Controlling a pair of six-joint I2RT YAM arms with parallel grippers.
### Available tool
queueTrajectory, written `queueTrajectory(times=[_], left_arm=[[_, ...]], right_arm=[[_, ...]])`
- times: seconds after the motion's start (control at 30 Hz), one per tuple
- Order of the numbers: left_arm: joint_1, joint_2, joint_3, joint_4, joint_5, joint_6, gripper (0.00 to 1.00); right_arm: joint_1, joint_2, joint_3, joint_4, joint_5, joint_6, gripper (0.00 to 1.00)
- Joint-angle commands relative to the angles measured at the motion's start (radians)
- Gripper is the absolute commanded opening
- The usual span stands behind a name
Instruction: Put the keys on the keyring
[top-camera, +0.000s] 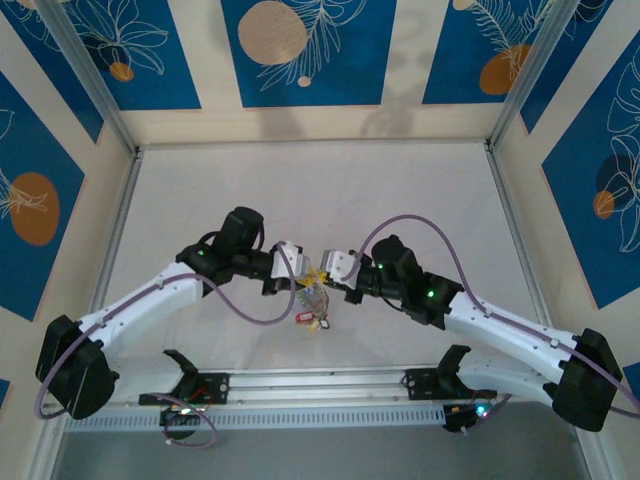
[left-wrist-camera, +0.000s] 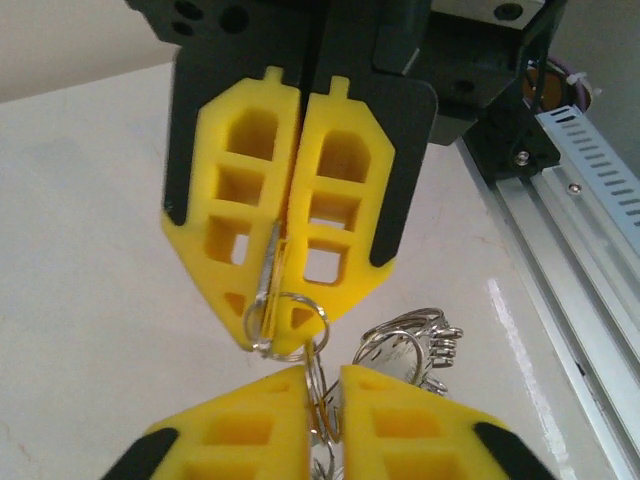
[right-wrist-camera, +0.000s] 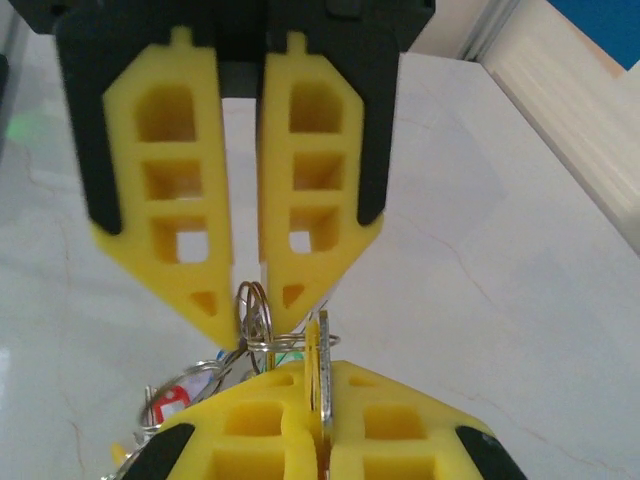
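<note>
Silver metal, seen edge-on, sits clamped between the pads of the right claw (right-wrist-camera: 318, 374). It is one of the keys (left-wrist-camera: 268, 272), and its long axis runs along that claw's fingers, pointing straight out toward the left claw (left-wrist-camera: 322, 372). A small split ring (left-wrist-camera: 290, 322) hangs at the key's forward end, just past the right claw's tips.

The two claws meet tip to tip. The keyring (right-wrist-camera: 256, 302) lies in the narrow space between them, directly ahead of the right claw, and its thin wire passes between the left claw's fingers. Those fingers stand slightly apart around the wire. Whether they pinch it or have let it go, I cannot tell.

Other keys on the ring hang in a bunch below both claws, one with a red tag (right-wrist-camera: 172, 400), over the pale counter (right-wrist-camera: 480, 250).

The left claw is nearer the keyring, since the wire runs through it. The right claw carries the key, lined up nose-on with the loop. The coming move seems to turn on that line. The key's ring has to meet the wire just ahead of the right claw, with almost no room sideways, and a slack left claw could let the loop swing off it.
</note>
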Motion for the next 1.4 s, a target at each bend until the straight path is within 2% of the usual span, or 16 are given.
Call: queueTrajectory(times=[0.0,0.1,0.13,0.17,0.2,0.33,0.5,0.57,0.63,0.77,0.8,0.9,1.03,1.2,1.3,1.37], left_arm=[[-0.008,0.002,-0.002,0.039,0.062,-0.048,0.19],[-0.006,-0.034,-0.03,0.079,0.017,-0.073,0.3],[-0.006,-0.048,-0.038,0.084,-0.003,-0.079,0.39],[-0.003,-0.064,-0.042,0.083,-0.02,-0.083,0.63],[0.0,-0.076,-0.045,0.08,-0.037,-0.084,0.98],[0.01,-0.13,-0.046,0.063,-0.138,-0.147,1.0],[0.043,-0.219,-0.056,0.078,-0.394,-0.367,1.0],[0.133,-0.216,-0.043,0.06,-0.359,-0.537,1.0],[0.206,-0.197,-0.037,0.042,-0.32,-0.643,1.0],[0.287,-0.197,-0.063,0.028,-0.334,-0.724,1.0],[0.298,-0.204,-0.071,0.038,-0.351,-0.76,1.0],[0.335,-0.218,-0.07,0.032,-0.51,-0.934,1.0],[0.368,-0.214,-0.083,-0.003,-0.645,-1.016,1.0],[0.393,-0.228,-0.091,-0.006,-0.671,-1.15,1.0],[0.41,-0.232,-0.101,-0.034,-0.729,-1.223,1.0],[0.428,-0.229,-0.109,-0.033,-0.717,-1.24,1.0]], right_arm=[[0.019,0.008,0.088,-0.096,0.075,-0.105,0.0],[0.021,0.016,0.141,-0.201,0.095,-0.203,0.0],[0.021,0.016,0.166,-0.248,0.107,-0.234,0.0],[0.022,0.015,0.189,-0.291,0.122,-0.265,0.0],[0.021,0.016,0.209,-0.321,0.134,-0.29,0.0],[0.029,0.036,0.293,-0.443,0.202,-0.378,0.0],[0.033,0.085,0.373,-0.527,0.265,-0.409,0.0],[0.031,0.101,0.395,-0.565,0.283,-0.423,0.0],[0.031,0.12,0.417,-0.602,0.327,-0.432,0.0],[0.031,0.17,0.492,-0.67,0.357,-0.447,0.0],[0.031,0.181,0.51,-0.675,0.351,-0.449,0.0],[0.037,0.235,0.57,-0.675,0.35,-0.448,0.0],[0.039,0.352,0.693,-0.706,0.363,-0.383,0.0],[-0.001,0.521,0.866,-0.71,0.291,-0.251,0.0],[-0.017,0.608,0.959,-0.678,0.243,-0.218,0.0],[-0.035,0.659,1.01,-0.653,0.194,-0.199,0.0]])
